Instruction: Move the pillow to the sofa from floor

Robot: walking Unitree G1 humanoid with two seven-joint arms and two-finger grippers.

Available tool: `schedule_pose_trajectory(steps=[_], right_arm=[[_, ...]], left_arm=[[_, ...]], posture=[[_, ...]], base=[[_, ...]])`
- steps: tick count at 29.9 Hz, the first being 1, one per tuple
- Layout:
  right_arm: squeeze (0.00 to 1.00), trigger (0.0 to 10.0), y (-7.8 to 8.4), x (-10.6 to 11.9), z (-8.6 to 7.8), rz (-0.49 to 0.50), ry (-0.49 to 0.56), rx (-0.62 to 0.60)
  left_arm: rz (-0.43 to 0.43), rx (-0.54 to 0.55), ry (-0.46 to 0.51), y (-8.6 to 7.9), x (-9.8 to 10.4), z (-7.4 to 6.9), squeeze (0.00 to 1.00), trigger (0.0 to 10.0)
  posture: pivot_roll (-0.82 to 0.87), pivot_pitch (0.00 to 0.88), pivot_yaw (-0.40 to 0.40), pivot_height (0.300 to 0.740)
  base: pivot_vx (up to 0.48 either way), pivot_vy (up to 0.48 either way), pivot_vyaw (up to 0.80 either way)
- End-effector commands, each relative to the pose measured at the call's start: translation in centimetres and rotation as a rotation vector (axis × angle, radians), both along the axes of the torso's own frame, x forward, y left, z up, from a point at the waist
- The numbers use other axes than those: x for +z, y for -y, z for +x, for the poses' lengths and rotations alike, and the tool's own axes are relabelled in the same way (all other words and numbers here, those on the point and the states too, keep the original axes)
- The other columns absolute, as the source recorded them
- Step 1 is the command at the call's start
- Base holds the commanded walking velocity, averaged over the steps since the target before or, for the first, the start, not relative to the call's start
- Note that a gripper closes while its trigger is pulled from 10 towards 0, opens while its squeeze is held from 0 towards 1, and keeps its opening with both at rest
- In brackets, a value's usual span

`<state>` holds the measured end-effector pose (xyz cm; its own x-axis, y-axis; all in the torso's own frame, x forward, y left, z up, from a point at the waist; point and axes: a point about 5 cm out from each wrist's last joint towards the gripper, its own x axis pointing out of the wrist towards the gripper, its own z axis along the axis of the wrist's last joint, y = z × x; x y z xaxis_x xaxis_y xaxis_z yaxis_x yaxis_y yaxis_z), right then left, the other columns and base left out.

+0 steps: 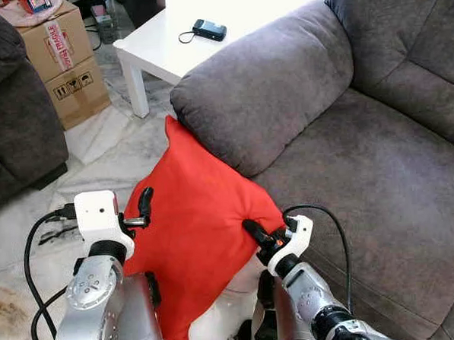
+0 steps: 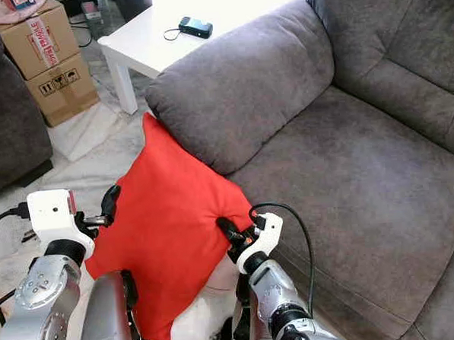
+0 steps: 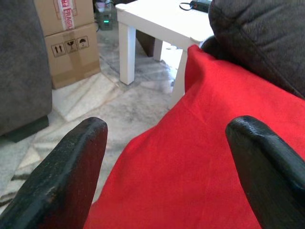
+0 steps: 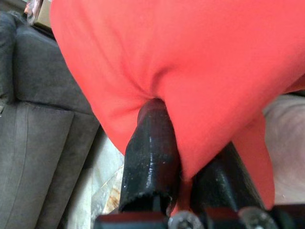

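A red pillow (image 1: 199, 217) stands on edge on the floor and leans against the arm (image 1: 261, 92) of the grey sofa (image 1: 381, 200). My right gripper (image 1: 255, 233) is shut on the pillow's right edge, and the fabric bunches around its fingers (image 4: 152, 143). At the pillow's left edge my left gripper (image 3: 167, 167) is open. In its wrist view, the red cloth spreads between and beyond the two black fingers (image 3: 62, 176). The pillow's bottom corner hangs low between my two arms.
A white side table (image 1: 159, 44) with a small black device (image 1: 209, 29) stands beyond the sofa arm. Stacked cardboard boxes (image 1: 65, 64) sit at the back left. Another dark grey sofa (image 1: 11, 128) is on the left, and marble floor (image 1: 111, 145) lies between.
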<state>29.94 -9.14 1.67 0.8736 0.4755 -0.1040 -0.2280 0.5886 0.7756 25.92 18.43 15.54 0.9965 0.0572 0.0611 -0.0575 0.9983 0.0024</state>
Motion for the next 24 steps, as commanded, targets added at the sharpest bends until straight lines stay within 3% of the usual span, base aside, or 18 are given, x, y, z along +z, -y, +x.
schedule_pose_trajectory(steps=[1,15,24], right_arm=[[0.0,10.0,0.4,0.8,0.6,-0.02,0.057,-0.006],[0.0,10.0,2.5,2.8,1.8,-0.044,0.188,-0.072],[0.0,10.0,3.7,4.0,1.6,-0.06,0.281,-0.132]], left_arm=[[0.015,0.0,-0.014,0.1,-0.5,0.0,0.0,10.0],[0.026,-0.003,0.009,0.1,-0.7,1.4,0.0,10.0],[0.048,-0.027,0.042,0.6,-0.5,2.1,0.0,10.0]], posture=[[0.21,0.16,-0.167,0.566],[0.18,0.037,-0.156,0.566],[0.17,0.0,-0.14,0.566]], base=[[0.0,0.0,0.0],[0.0,0.0,0.0],[0.0,0.0,0.0]])
